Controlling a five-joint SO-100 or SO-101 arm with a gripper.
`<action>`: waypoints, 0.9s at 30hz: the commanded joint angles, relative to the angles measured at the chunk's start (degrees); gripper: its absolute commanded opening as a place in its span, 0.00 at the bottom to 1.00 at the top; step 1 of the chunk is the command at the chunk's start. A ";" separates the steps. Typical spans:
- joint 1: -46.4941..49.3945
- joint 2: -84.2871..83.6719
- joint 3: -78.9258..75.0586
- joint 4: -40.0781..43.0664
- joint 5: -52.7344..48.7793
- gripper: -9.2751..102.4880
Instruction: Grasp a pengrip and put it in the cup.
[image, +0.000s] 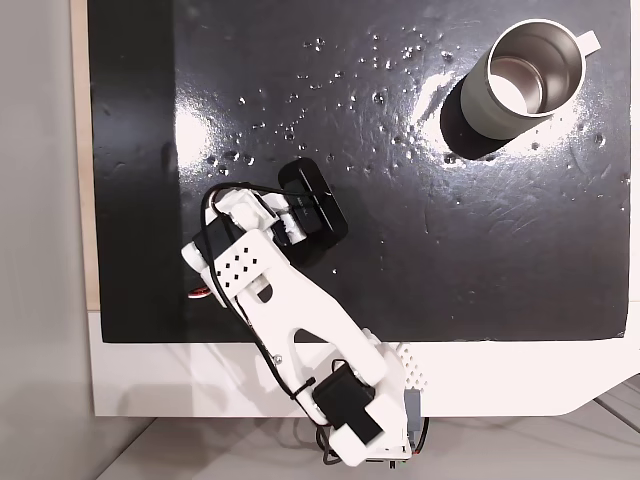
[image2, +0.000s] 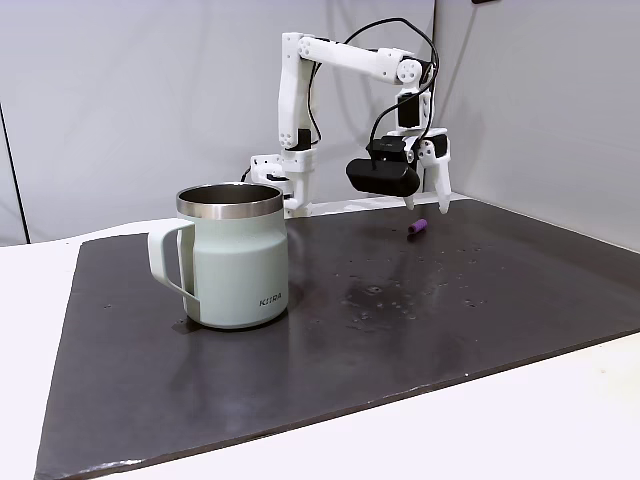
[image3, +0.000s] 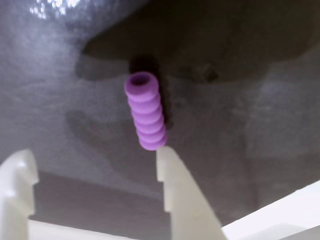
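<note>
- We see our gripper (image3: 92, 160) with fingers spread apart, holding nothing.
- The pengrip (image3: 145, 111) lies on the black mat (image2: 450, 290), just beyond one fingertip.
- The cup (image2: 233, 256) stands well apart.

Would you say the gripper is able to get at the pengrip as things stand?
Probably yes: the gripper hangs open just above the pengrip, which lies alone on the mat, though closer to one fingertip than centred.

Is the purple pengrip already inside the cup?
No, in the wrist view the pengrip lies on the dark mat just ahead of the open end effector, and a fixed view shows the cup empty.
</note>
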 joint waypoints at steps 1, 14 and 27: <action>-1.58 -0.44 -2.64 0.79 -0.79 0.28; -2.46 -2.81 2.37 -2.37 -5.71 0.24; 0.44 -5.54 4.83 -8.35 -8.00 0.22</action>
